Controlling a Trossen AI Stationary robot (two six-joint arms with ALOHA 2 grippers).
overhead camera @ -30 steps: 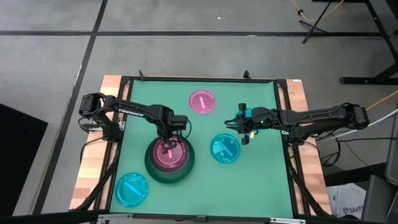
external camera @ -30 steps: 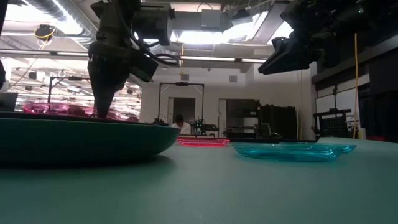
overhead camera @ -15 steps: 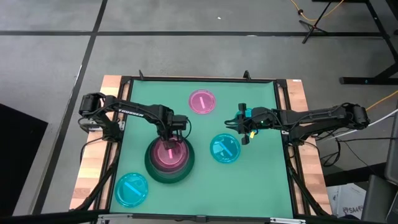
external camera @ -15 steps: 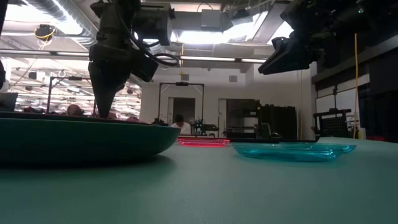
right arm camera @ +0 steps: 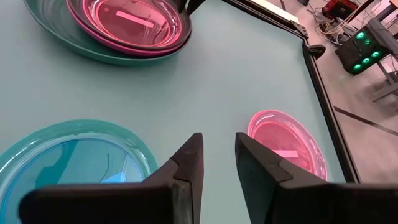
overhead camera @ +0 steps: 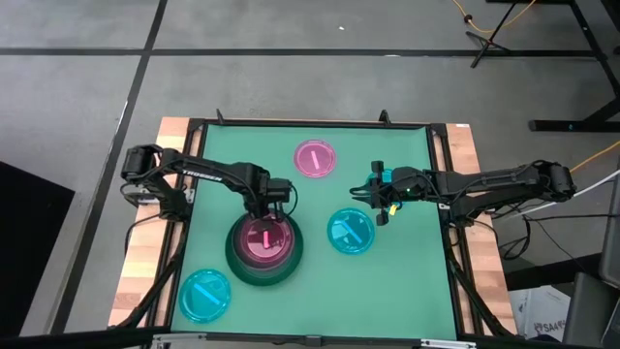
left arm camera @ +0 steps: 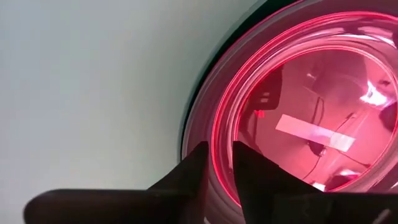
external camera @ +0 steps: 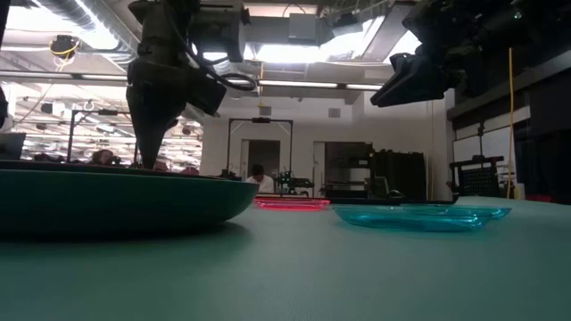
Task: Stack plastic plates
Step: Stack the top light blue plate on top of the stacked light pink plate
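Observation:
A stack stands on the green mat at the near left. Its base is a large dark green plate (overhead camera: 234,264) and its top is a translucent pink plate (overhead camera: 263,242) (left arm camera: 311,118). My left gripper (overhead camera: 263,217) (left arm camera: 219,167) points straight down over the far rim of the stack, open, with one finger on each side of the pink plate's rim. Four plates lie flat and apart: a small pink one (overhead camera: 315,158) and three cyan ones. My right gripper (overhead camera: 374,200) (right arm camera: 219,155) hangs open in the air beyond the middle cyan plate, holding nothing. My left gripper comes from above at the top pink plate's far rim (left arm camera: 216,146), one finger inside the plate and one outside. There is a gap between the fingers, and I cannot tell whether either finger touches the rim. The plate lies flat in the stack.
A black frame (overhead camera: 441,194) borders the mat, with wooden boards outside it. Bare mat lies between the stack and the far pink plate, and along the near right. In the low view the room behind shows racks and a person far off.
My left gripper has opened a little and let go of the top pink plate without moving away. The plate stood raised above the green rim. It has dropped flat into the stack.

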